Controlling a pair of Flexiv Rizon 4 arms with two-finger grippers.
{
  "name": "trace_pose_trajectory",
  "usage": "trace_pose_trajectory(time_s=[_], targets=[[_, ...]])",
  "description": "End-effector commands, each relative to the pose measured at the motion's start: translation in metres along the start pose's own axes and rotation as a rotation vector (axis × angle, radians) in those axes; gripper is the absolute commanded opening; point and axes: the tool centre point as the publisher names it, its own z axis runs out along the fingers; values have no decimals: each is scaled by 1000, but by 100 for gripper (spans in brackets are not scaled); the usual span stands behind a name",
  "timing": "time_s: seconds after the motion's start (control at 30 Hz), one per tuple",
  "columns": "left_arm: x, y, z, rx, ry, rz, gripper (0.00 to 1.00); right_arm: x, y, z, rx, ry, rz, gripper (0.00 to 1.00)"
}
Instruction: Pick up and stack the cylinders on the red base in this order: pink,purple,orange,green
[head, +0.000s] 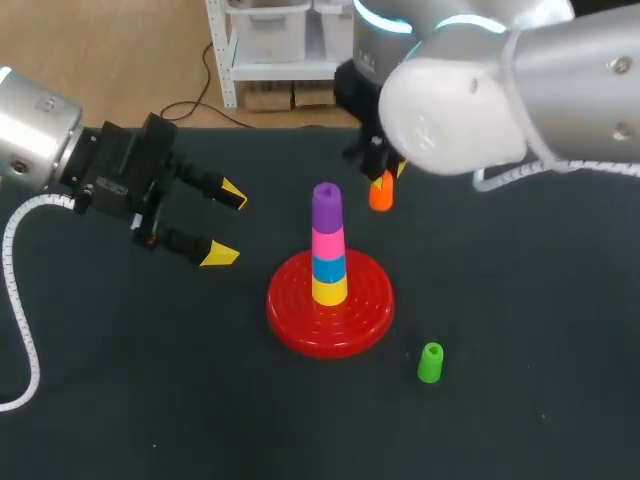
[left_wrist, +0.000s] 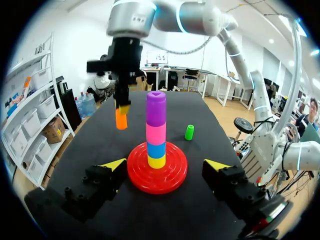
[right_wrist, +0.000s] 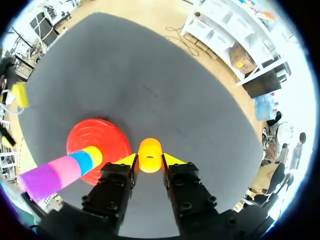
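The right pincer (right_wrist: 150, 161) grips the orange cylinder (left_wrist: 121, 119) between its tips, long axis upright along the fingers. The left pincer (head: 226, 224) gapes.

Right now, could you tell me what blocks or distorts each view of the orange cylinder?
Head view: the right arm hides the top of the orange cylinder. Left wrist view: the right fingertips cover its upper part, beside the stack. Right wrist view: end-on in the right gripper; the fisheye tips the stack sideways.
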Motion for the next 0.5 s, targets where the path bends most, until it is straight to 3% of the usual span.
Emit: trace_pose_trajectory(time_s=[0.03,0.5], targets=[[1,0,0,-1,-3,3,100,14,0,-47,4,-72,-12,0],[1,0,0,-1,-3,3,100,11,33,-144,14,-149,-217,0]])
